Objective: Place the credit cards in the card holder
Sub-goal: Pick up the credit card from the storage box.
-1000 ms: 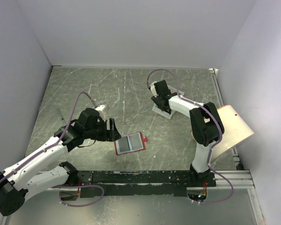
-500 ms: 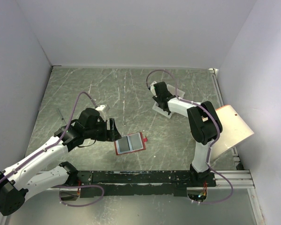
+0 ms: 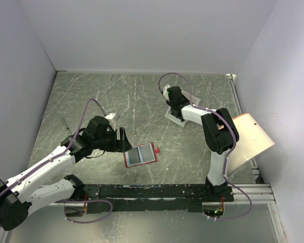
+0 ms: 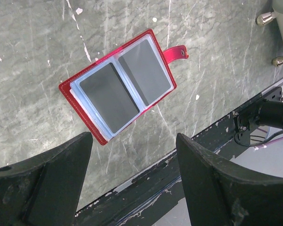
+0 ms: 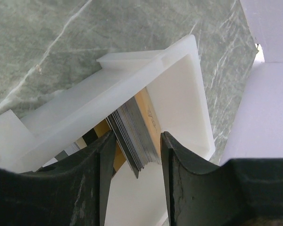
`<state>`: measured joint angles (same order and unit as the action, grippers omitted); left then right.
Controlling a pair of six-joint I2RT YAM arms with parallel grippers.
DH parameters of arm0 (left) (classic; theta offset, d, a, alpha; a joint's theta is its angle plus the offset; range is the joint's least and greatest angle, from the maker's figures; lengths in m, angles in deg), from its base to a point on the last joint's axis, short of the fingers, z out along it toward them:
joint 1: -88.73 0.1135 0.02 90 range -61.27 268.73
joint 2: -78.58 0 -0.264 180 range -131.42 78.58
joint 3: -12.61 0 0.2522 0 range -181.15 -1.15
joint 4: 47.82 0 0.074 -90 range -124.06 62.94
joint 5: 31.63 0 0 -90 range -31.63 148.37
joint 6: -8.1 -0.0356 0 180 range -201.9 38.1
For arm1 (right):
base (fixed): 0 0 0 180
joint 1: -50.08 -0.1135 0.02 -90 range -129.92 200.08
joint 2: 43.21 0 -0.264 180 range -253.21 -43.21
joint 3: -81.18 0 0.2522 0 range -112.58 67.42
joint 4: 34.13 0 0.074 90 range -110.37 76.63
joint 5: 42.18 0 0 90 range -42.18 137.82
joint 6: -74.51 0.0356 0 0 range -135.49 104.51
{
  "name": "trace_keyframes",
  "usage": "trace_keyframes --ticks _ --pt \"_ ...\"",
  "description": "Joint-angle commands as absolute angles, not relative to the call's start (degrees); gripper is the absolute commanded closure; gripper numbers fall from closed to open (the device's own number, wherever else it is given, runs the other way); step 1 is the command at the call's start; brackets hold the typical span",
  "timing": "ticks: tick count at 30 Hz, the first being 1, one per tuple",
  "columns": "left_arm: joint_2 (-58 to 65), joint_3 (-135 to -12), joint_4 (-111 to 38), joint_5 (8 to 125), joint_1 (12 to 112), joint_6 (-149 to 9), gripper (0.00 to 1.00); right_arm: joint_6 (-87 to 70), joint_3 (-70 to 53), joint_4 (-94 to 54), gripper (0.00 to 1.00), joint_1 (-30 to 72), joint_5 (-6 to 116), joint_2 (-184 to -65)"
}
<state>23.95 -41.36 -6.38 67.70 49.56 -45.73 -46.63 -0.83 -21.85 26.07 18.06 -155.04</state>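
Red wallet open; card pickup in hand.
Right claw straddles cards, grip unclear; left claw spread; next, lift one.

card holder: bare table all round | credit cards: white box walls close beside

Red card holder lies open flat on the surface, pockets up; credit cards stand stacked, apparently edgewise, in a white box.
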Motion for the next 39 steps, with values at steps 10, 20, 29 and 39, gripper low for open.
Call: trace_keyframes --ticks 10,20,29,39 --pt "23.3 -40.4 -9.1 69.0 49.3 -46.1 0.17 -49.7 -3.9 -28.1 0.57 29.0 16.1 -158.4" --pt "22.3 -39.4 -10.9 69.3 49.3 -45.3 0.18 -49.1 -6.5 -29.4 0.59 31.3 16.0 -158.6" --pt "20.0 -40.3 -11.4 69.2 49.3 -45.9 0.18 -46.7 -7.1 -29.3 0.60 33.6 21.1 -161.4" --pt "18.4 -39.3 -13.2 69.5 49.3 -45.8 0.18 -46.9 -8.3 -26.8 0.60 34.3 24.9 -161.8"
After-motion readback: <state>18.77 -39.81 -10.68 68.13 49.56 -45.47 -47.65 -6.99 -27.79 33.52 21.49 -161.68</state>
